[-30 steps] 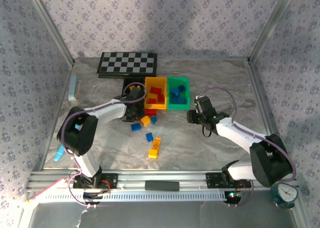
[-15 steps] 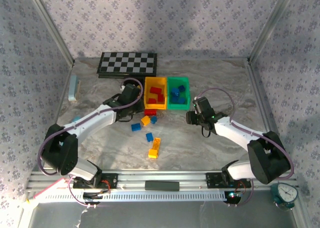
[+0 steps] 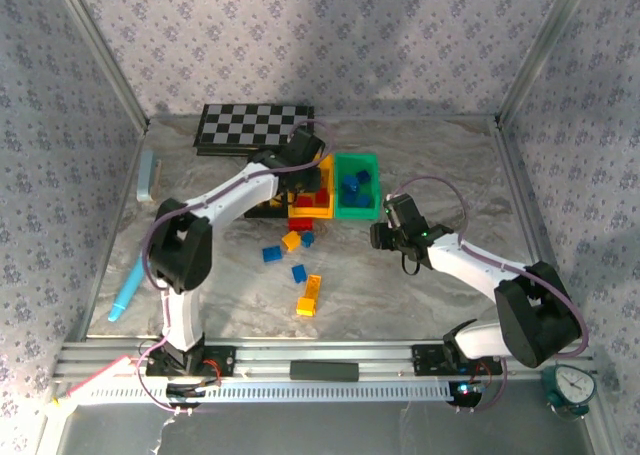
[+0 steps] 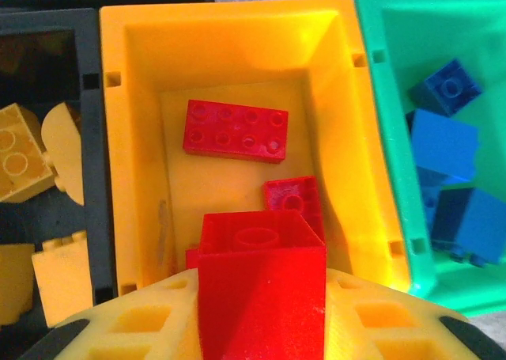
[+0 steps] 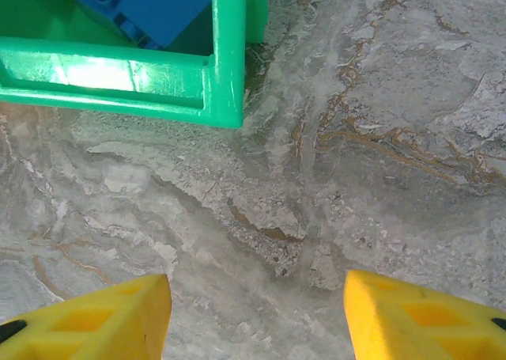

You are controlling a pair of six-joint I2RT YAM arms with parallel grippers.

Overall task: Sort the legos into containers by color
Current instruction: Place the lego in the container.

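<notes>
Grey marbled tabletop point(image 3: 440, 155) inside floral-papered walls point(image 3: 330, 35), checkerboard point(image 3: 250, 125) at the back; three bins in a row: black bin point(image 4: 91, 138), yellow bin point(image 4: 229, 20), green bin point(image 3: 357, 214). Six loose legos point(image 3: 299, 273) in front: three blue, two yellow-orange, one red. Left gripper point(image 4: 261, 336) clamps a red brick point(image 4: 261, 273) above the yellow bin, right gripper point(image 5: 257, 312) stands parted, empty, just beside the green bin's corner
</notes>
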